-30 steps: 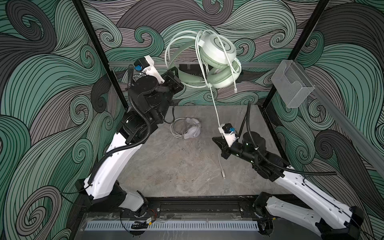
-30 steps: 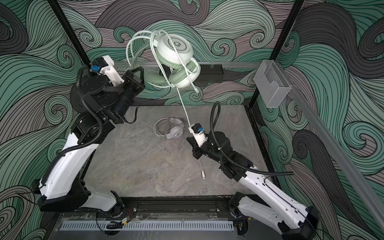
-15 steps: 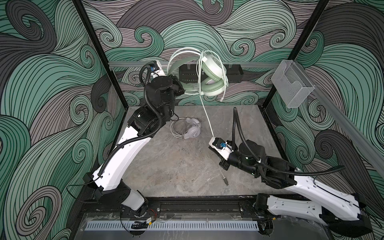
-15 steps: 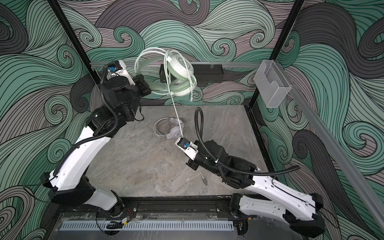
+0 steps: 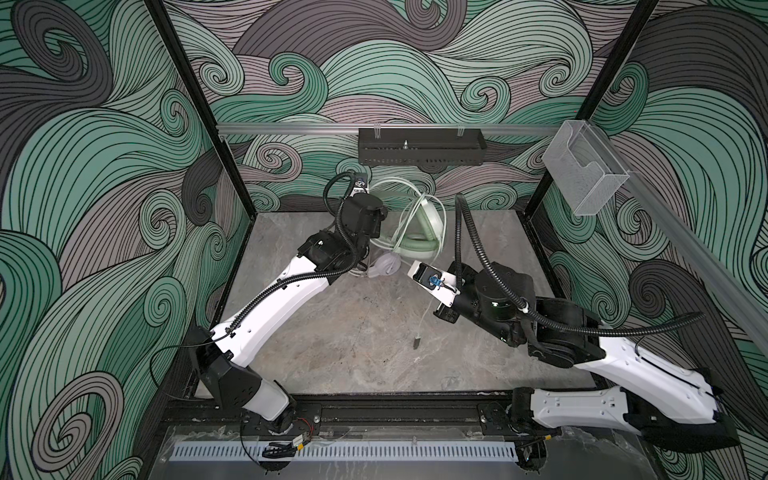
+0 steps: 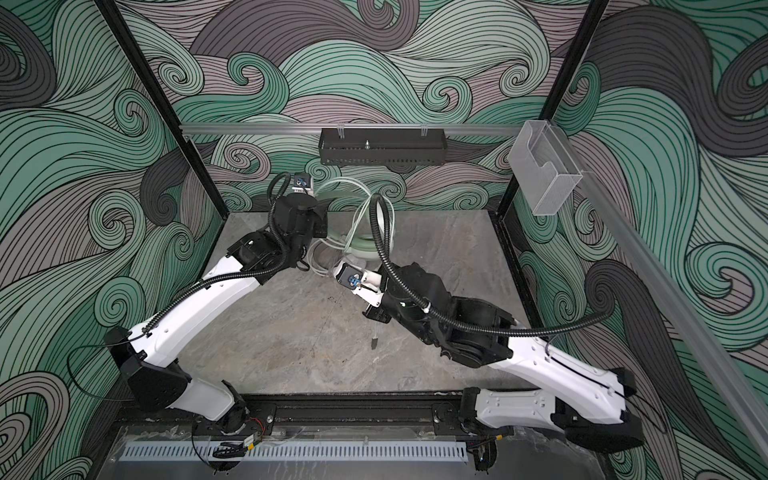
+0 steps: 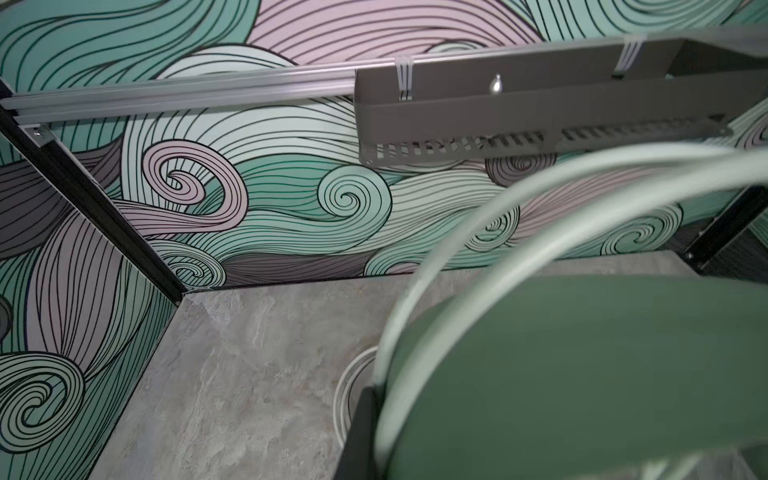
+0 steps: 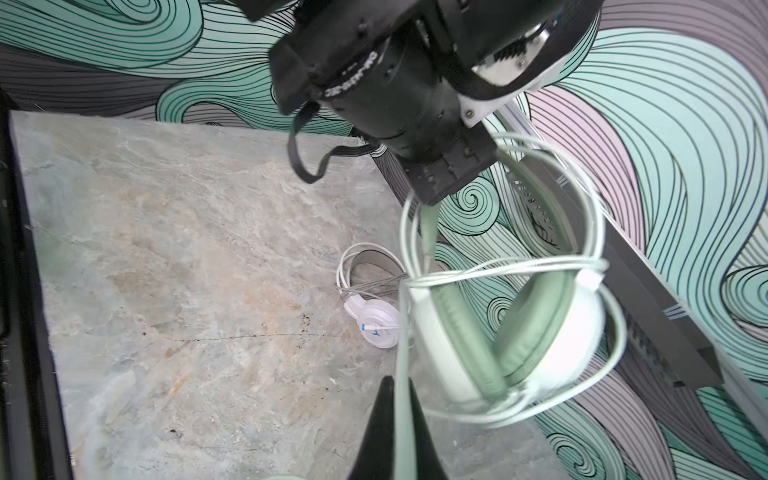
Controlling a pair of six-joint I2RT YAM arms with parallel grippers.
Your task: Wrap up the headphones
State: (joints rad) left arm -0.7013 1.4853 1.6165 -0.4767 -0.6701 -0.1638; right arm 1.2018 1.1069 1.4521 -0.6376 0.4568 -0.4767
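Mint headset [image 8: 498,332] hangs above the back of the counter [image 5: 332,353].
Left jaws are clamped shut on its headband [image 7: 582,353]; right jaws pinch its cable [image 8: 401,357] tight; the white headset [image 5: 384,264] lies on the counter nearby.

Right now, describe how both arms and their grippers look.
The left arm and right arm match: white shell links, black joints and bases, a black corrugated hose alongside. Each wrist carries a white camera block with a blue connector. The left gripper is black and boxy; the right gripper has slim black tapered fingers.
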